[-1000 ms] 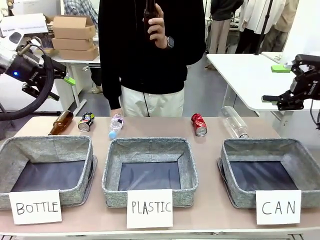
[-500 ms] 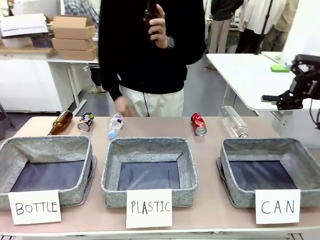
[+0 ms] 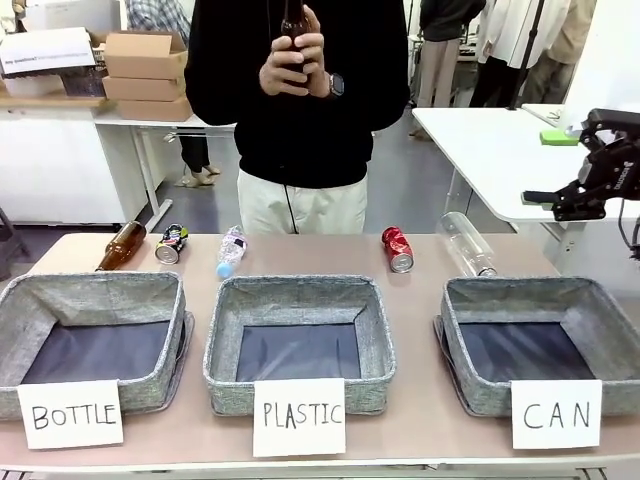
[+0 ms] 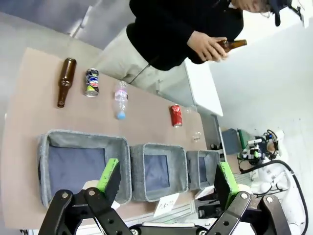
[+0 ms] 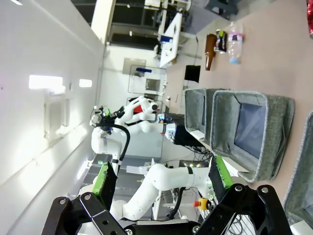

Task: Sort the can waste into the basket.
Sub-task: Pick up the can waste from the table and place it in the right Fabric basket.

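The red can [image 3: 397, 248] lies on its side on the table behind the gap between the middle and right baskets. At the far left, the dark can [image 3: 172, 243] lies beside a brown bottle. The basket carded "CAN" [image 3: 455, 300] stands front right with nothing in it. Beyond the table's right edge my right gripper [image 3: 545, 167] hangs open, high and holding nothing. From high above, the left wrist view takes in the red can [image 4: 175, 115], the dark can [image 4: 91, 82] and the CAN basket [image 4: 211, 161]; my left gripper [image 4: 166, 178] is open with nothing in it. The right wrist view shows my right gripper [image 5: 162, 175] open.
Baskets carded "BOTTLE" [image 3: 20, 300] and "PLASTIC" [image 3: 225, 300] stand front left and middle. A brown bottle [image 3: 122, 245], a small plastic bottle [image 3: 231, 250] and a clear bottle [image 3: 467, 243] lie along the far edge. The person [image 3: 300, 100] holds another brown bottle [image 3: 296, 25] in both hands.
My left arm has left the front view at the upper left. The person's free hand rose to join the other on the held bottle. The right gripper stayed put.
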{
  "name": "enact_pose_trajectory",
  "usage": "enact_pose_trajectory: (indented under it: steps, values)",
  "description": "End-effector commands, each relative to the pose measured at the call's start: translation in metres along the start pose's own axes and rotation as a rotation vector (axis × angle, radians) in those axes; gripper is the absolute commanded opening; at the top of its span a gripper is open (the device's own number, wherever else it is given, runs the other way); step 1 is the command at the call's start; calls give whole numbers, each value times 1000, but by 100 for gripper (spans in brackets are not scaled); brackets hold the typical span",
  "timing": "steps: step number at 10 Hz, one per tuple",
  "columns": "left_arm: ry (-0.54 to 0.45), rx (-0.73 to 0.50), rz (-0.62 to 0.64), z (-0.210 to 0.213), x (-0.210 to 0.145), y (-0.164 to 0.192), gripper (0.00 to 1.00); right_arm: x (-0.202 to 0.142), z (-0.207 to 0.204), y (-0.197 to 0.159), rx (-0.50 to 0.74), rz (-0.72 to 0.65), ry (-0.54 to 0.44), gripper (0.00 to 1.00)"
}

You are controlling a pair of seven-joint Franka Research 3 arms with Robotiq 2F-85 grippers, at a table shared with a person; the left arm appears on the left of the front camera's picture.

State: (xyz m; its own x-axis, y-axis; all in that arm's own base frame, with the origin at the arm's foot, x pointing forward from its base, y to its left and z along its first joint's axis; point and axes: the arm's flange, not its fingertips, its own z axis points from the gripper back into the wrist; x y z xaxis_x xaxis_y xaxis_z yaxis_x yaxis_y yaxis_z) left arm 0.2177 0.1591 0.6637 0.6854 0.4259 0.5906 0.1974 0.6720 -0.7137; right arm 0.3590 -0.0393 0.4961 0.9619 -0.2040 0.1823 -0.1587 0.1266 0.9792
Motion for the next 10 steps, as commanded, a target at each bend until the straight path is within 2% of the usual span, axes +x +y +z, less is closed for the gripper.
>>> enact_pose_trajectory:
  steps: [1,10]
  values:
    - [-16,-11,-13,1,4,4,100,3,-1,1,27,28,-6,100]
    - [-16,-11,-13,1,4,4,100,3,-1,1,27,28,-6,100]
